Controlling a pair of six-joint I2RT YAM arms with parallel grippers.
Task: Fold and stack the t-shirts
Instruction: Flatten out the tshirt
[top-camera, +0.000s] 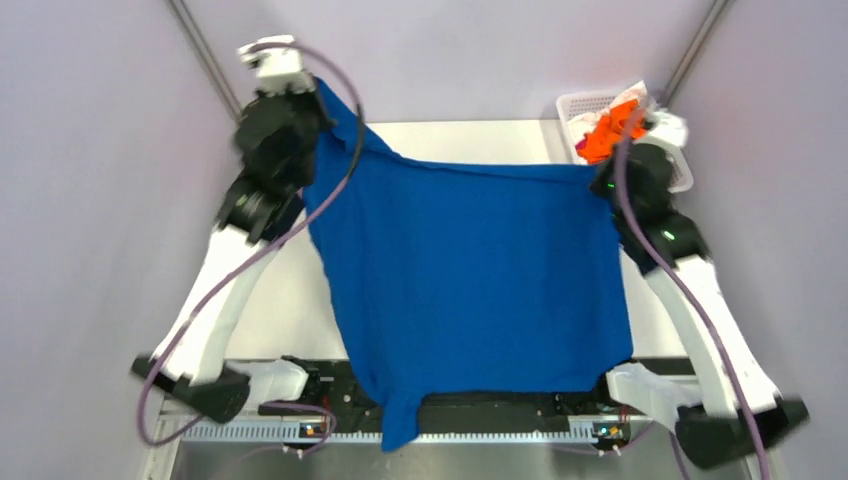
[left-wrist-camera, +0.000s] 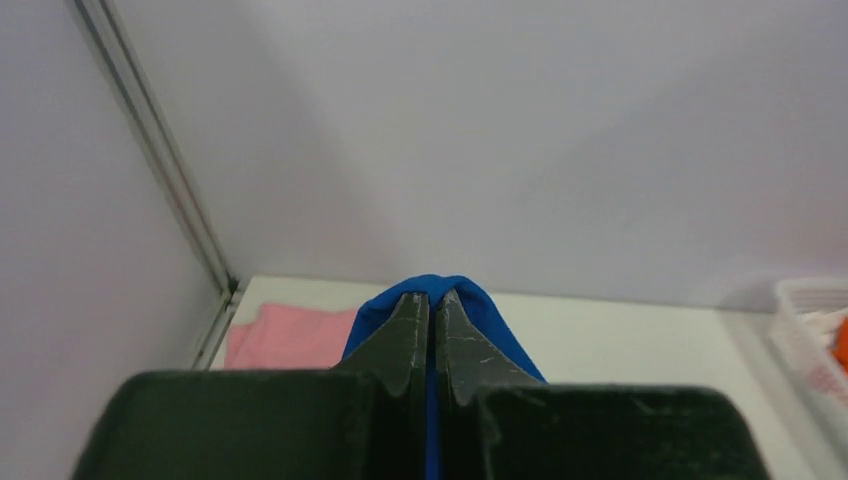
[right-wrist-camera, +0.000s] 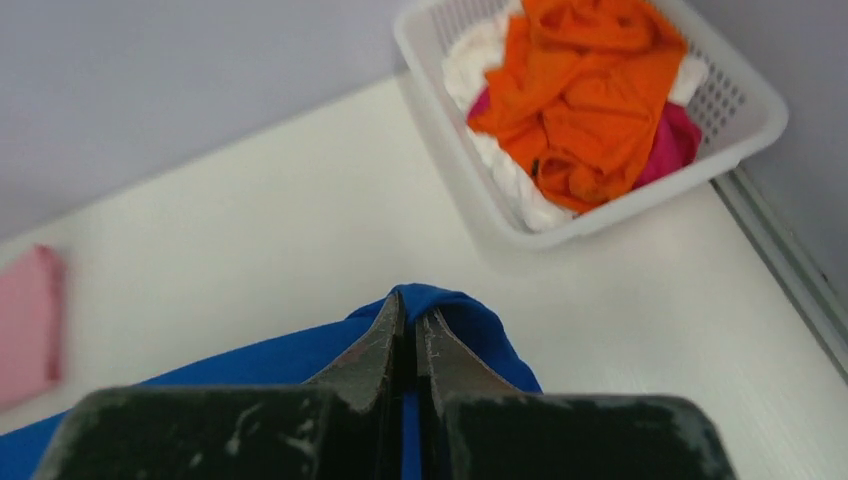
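Note:
A royal blue t-shirt (top-camera: 470, 280) hangs spread between both arms above the table, its plain side toward the top camera. My left gripper (top-camera: 318, 112) is shut on its upper left corner; blue cloth (left-wrist-camera: 480, 305) bulges past the fingertips in the left wrist view. My right gripper (top-camera: 597, 172) is shut on its upper right corner; blue cloth (right-wrist-camera: 470, 325) wraps the fingertips in the right wrist view. A light pink shirt (left-wrist-camera: 290, 335) lies on the table at the far left, and also shows in the right wrist view (right-wrist-camera: 25, 320). An orange shirt lies in the basket.
A white lattice basket (right-wrist-camera: 740, 120) stands at the table's far right corner, also in the top view (top-camera: 580, 105), holding orange, white and magenta cloth. Grey walls close in the table (right-wrist-camera: 300, 210) on three sides. The shirt's side and one sleeve hang between the arm bases at the near edge.

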